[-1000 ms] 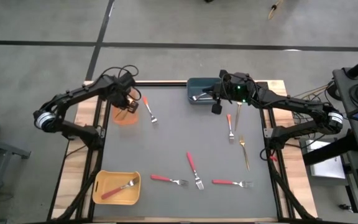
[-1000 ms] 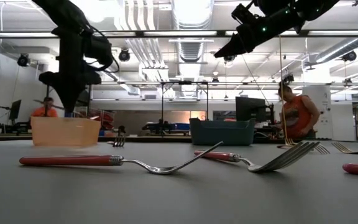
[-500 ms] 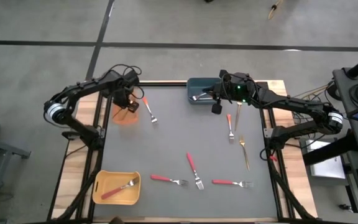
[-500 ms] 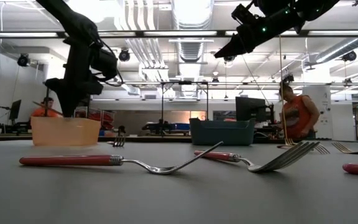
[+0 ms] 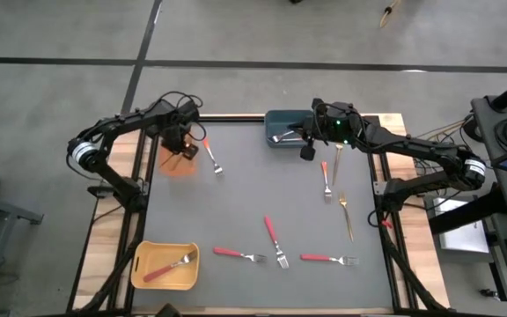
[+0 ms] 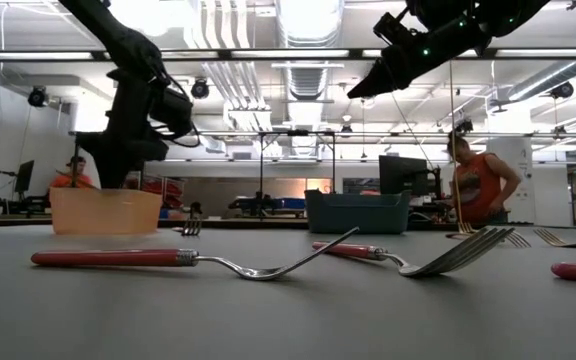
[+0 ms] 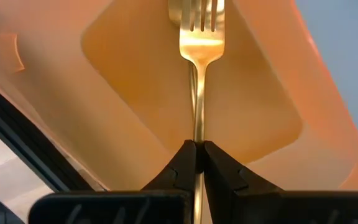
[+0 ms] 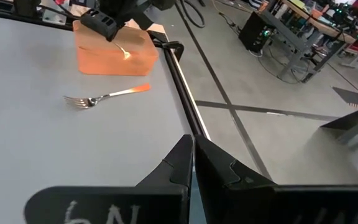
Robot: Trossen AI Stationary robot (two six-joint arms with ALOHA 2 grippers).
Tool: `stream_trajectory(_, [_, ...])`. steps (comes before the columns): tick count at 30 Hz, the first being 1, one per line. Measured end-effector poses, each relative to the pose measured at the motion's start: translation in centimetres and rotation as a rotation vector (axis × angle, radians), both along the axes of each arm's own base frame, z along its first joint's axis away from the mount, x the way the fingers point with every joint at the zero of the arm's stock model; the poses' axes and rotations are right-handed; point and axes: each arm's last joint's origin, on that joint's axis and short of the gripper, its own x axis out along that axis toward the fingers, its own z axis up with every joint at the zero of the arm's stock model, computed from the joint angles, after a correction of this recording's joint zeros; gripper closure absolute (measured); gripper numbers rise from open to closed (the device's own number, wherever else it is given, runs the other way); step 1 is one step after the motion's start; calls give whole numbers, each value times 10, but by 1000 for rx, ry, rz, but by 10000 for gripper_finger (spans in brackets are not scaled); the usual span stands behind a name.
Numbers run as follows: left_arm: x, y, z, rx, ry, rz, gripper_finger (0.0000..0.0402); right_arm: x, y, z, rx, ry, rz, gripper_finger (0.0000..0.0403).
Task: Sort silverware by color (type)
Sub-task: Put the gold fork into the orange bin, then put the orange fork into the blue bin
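Gold fork [image 7: 197, 74] clamped in left hand [image 7: 198, 163] over orange bin [image 5: 180, 164], right hand [image 5: 307, 153] closed empty, 6 red-handled forks [image 5: 275, 239].

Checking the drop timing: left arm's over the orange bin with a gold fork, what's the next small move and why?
Probably open the left gripper. It is shut on the gold fork, which hangs tines-first inside the orange bin, so release should drop it in. The right gripper waits shut and empty by the blue-grey bin.
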Motion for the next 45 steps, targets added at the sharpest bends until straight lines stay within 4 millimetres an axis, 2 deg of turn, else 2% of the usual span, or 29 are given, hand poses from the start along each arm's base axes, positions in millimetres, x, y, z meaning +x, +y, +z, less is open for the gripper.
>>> stream_trajectory(14, [1, 1, -4, 28, -20, 54, 401, 0, -1, 0, 1, 1, -3, 394])
stream_trajectory(23, [1, 1, -4, 29, -20, 53, 371, 0, -1, 0, 1, 1, -3, 394])
stream_trajectory(34, [0, 0, -3, 31, -23, 29, 368, 0, -1, 0, 0, 1, -3, 394])
stream_trajectory(39, [3, -2, 7, 82, -69, -41, 368, 0, -1, 0, 14, -5, -9, 394])
stream_trajectory(45, [17, -12, 38, 316, -279, -170, 368, -1, -1, -1, 90, -36, -38, 394])
